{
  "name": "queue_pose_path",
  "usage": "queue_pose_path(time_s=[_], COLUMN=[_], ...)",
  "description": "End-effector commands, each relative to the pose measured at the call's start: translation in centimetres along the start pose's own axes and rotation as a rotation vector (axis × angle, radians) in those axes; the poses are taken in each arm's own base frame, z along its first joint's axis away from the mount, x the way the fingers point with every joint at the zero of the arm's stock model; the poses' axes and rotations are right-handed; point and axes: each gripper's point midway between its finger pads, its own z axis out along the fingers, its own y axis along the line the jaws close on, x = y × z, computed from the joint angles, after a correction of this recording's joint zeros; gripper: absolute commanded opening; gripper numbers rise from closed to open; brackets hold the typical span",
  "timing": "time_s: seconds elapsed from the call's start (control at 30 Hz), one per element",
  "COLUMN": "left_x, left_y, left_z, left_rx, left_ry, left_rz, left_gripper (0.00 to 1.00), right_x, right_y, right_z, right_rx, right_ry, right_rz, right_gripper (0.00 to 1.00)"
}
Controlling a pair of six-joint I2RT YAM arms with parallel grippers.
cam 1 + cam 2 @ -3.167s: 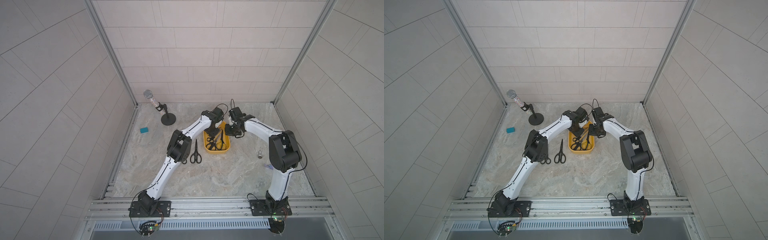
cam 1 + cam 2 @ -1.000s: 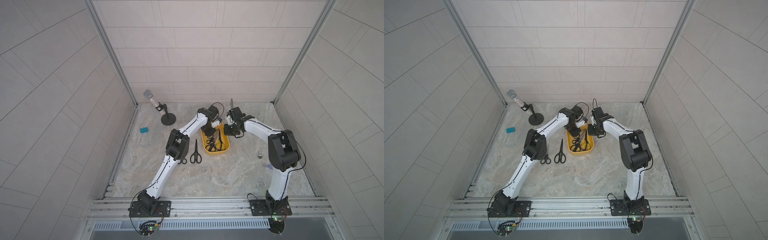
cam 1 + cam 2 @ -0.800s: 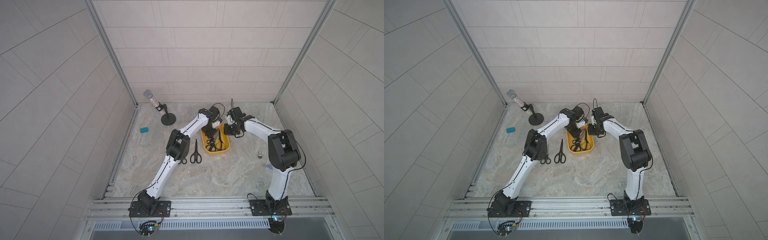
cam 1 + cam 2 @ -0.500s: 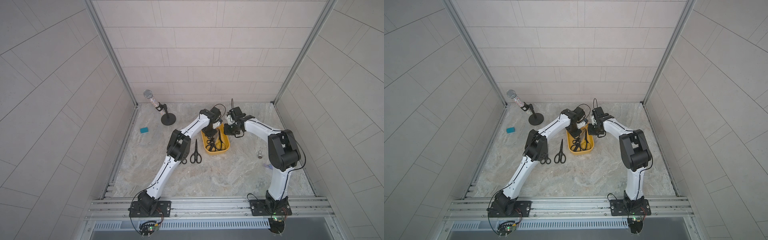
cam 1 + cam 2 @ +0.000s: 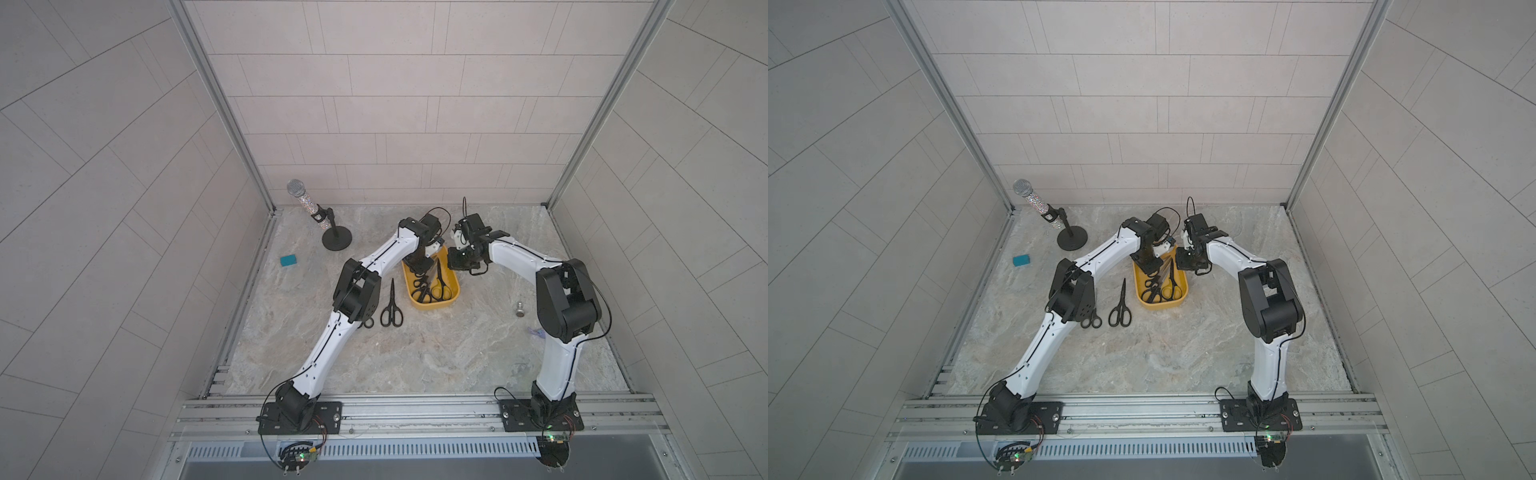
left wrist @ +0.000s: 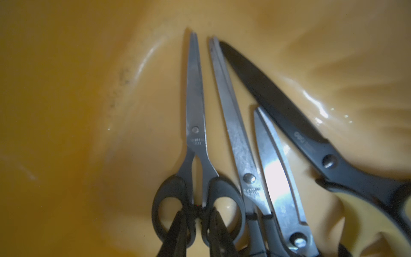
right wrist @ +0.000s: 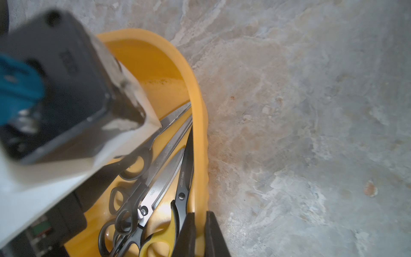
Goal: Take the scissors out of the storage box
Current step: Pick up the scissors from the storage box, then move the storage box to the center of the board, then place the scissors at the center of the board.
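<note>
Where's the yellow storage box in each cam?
In a top view: storage box, centre of the scene.
In a top view: storage box, same spot.
Left wrist: its yellow inside fills the frame.
Right wrist: its rim arcs beside bare table.
Shared landmark: scissors inside.

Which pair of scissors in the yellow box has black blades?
The pair with yellow-and-black handles, lying along the box wall. The other three pairs there have bare metal blades.

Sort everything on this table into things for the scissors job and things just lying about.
For the job: storage box, scissors inside it, scissors already out beside it, right gripper clamped on the rim.
Lying about: microphone on its stand, teal block, small metal knob.
</note>
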Motion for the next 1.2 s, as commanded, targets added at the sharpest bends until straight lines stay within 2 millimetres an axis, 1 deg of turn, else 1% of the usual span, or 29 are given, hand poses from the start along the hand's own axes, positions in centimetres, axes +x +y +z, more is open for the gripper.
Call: queue_pose_path(time_s=[0.0,0.07,0.17,0.27,0.4,0.57,0.7,0.73,0.83,0.93,1.03,1.17], left_x=[0.4,-1.0,-2.0,-1.9,-2.0,-2.6,-2.8,-2.7,-2.4,-1.5,-0.4,2.3], left_y=[0.6,1.3,2.2,2.7,2.8,3.0,2.6,2.7,1.9,1.4,0.5,-1.1], left_z=[0.0,-1.7,-3.4,-4.6,-6.1,-8.8,-11.2,-11.8,-13.0,-13.4,-13.4,-12.8], left_rx=[-0.054,-0.085,-0.129,-0.156,-0.171,-0.185,-0.173,-0.183,-0.187,-0.200,-0.162,-0.134], left_ry=[0.024,-0.047,-0.096,-0.099,-0.116,-0.178,-0.220,-0.227,-0.245,-0.264,-0.289,-0.277], left_rz=[-0.097,-0.145,-0.189,-0.220,-0.267,-0.329,-0.385,-0.412,-0.455,-0.495,-0.566,-0.630], left_gripper=[0.00,0.00,0.00,0.00,0.00,0.00,0.00,0.00,0.00,0.00,0.00,0.00], right_x=[-2.2,-2.4,-2.6,-2.8,-3.0,-3.3,-3.8,-4.1,-4.9,-5.5,-6.1,-6.7], right_y=[-1.2,-1.4,-1.8,-2.2,-2.3,-2.7,-3.2,-3.5,-4.2,-5.1,-5.8,-6.5], right_z=[-0.2,-0.2,-0.3,-0.3,-0.1,0.0,-0.1,-0.2,-0.5,-0.6,-0.5,-0.5], right_rx=[0.041,0.052,0.066,0.071,0.074,0.098,0.122,0.133,0.164,0.193,0.201,0.211], right_ry=[-0.072,-0.077,-0.085,-0.089,-0.089,-0.086,-0.087,-0.090,-0.106,-0.108,-0.114,-0.119], right_rz=[0.042,0.051,0.068,0.085,0.101,0.113,0.130,0.137,0.162,0.184,0.196,0.205], right_gripper=[0.00,0.00,0.00,0.00,0.00,0.00,0.00,0.00,0.00,0.00,0.00,0.00])
